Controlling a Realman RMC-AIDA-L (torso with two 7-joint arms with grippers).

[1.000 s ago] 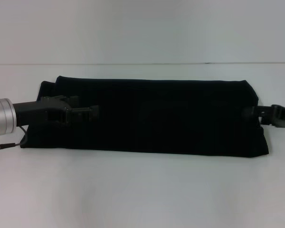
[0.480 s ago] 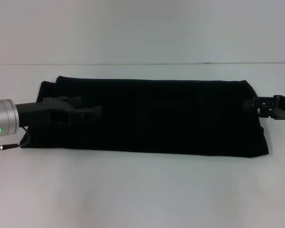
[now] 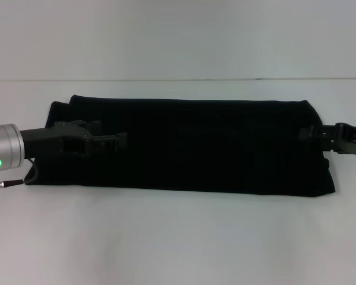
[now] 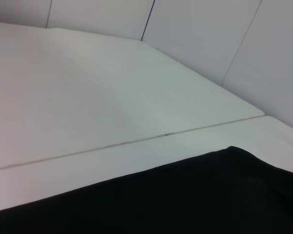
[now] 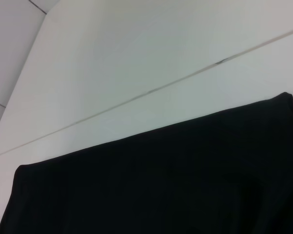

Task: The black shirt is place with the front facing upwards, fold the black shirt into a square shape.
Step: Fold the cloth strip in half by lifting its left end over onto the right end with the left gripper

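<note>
Two grippers flank the black shirt (image 3: 184, 145), which lies on a white table (image 3: 178, 237) already folded into a long flat band running side to side. Over the shirt's left end, the left gripper (image 3: 110, 142) hovers above the cloth; its jaws are open, though hard to make out against the black fabric. At the shirt's right edge, the right gripper (image 3: 311, 133) reaches in, jaw state unclear. The cloth looks soft, light and limp, likely to sag, so the end corners seem the best holds. No lettering or label shows.
</note>
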